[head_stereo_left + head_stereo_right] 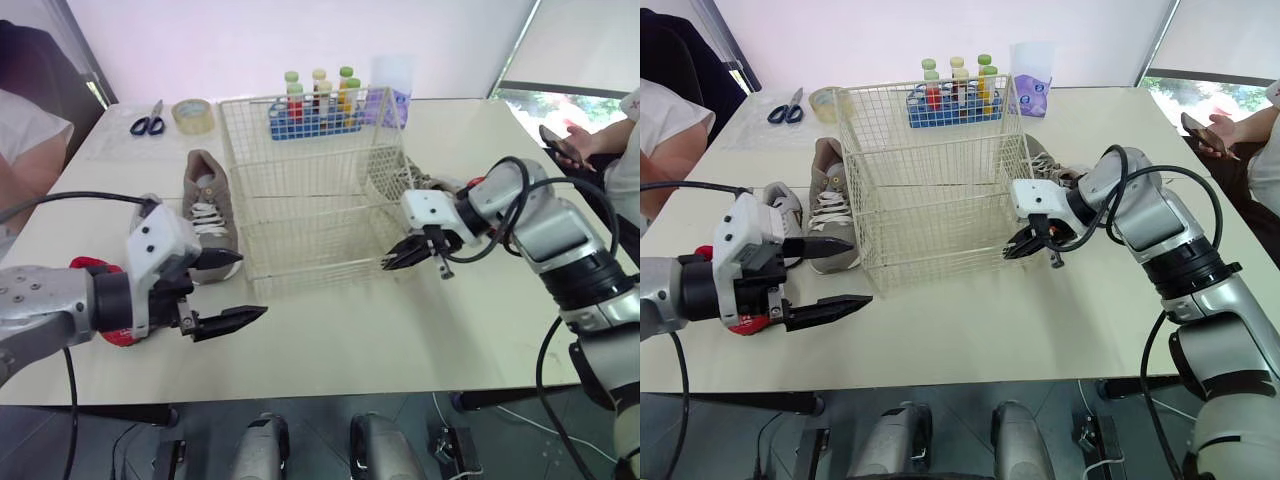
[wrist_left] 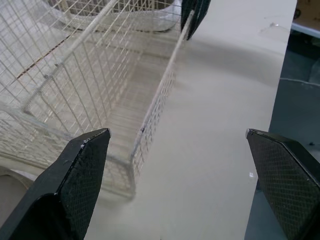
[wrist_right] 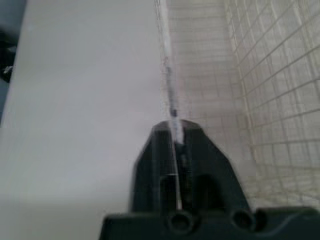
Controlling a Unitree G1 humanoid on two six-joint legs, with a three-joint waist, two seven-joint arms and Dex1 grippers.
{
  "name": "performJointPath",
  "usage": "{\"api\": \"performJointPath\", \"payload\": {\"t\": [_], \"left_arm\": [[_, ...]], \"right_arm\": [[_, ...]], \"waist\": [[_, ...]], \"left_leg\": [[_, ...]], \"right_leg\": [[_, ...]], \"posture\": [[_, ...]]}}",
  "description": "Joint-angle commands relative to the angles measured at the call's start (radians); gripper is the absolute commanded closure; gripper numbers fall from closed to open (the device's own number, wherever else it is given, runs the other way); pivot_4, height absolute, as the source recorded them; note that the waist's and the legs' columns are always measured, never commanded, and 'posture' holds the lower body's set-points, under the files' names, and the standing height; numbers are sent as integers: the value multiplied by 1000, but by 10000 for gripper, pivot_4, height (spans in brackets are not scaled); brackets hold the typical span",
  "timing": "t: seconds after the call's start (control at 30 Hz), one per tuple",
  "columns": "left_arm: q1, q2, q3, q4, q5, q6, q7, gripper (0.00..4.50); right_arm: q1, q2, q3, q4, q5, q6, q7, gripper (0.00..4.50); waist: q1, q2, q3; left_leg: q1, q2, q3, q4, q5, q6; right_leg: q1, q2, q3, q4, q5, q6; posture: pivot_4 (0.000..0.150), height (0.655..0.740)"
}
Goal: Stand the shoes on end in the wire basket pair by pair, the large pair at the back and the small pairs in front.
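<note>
The right gripper [image 1: 405,257] is clamped on a front corner wire of the empty wire basket [image 1: 310,190], apparently steadying it. The left gripper [image 1: 252,285] hangs wide open, with a grey lace-up sneaker [image 1: 207,205] just beyond its fingertips. No shoe is loaded yet, so the next move probably calls for the left gripper to reach forward and close on that sneaker.

Nothing legible was found anywhere — the purple label on the white container [image 1: 1032,88] perhaps carried print, but it was too small to read.
</note>
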Motion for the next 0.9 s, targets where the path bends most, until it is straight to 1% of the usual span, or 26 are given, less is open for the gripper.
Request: {"api": "performJointPath", "payload": {"t": [0.03,0.1,0.23,0.3,0.4,0.5,0.9], "left_arm": [[-6,-18,-6,-1,21,-25,-2,0],[0,-29,-2,3,27,-27,-7,0],[12,-43,-12,25,64,-39,-28,0],[0,-51,-36,32,81,-47,-39,0],[-36,-57,-73,53,102,-54,-59,0],[-53,-58,-89,75,125,-61,-83,0],[-61,-90,-123,90,177,-73,-122,0]], "right_arm": [[15,4,-67,-52,-7,71,-86,44681],[28,12,-94,-89,2,135,-136,44681],[91,12,-142,-247,14,307,-250,44681],[100,28,-135,-272,-15,327,-316,44681],[123,34,-132,-300,11,311,-321,44681],[145,22,-135,-302,31,273,-307,44681],[183,-19,-150,-275,49,176,-267,44681]], "waist": [[0,0,0],[0,0,0],[9,0,0],[14,0,0],[26,0,0],[26,0,0],[24,0,0]], "left_leg": [[0,0,0,0,0,0],[1,0,0,0,0,0],[1,0,-1,0,1,-1],[0,0,-1,0,1,-1],[0,0,0,1,1,-1],[0,0,0,1,1,-1],[0,0,-1,1,1,0]], "right_leg": [[0,0,0,0,0,0],[1,0,0,1,0,-1],[1,0,0,1,0,-1],[1,0,0,0,0,-1],[1,0,0,0,0,-1],[1,0,0,0,0,-1],[1,0,0,0,0,-1]], "posture": [[1500,7400],[1500,7400],[1500,7400],[1500,7400],[1500,7400],[1500,7400],[1500,7400]]}}
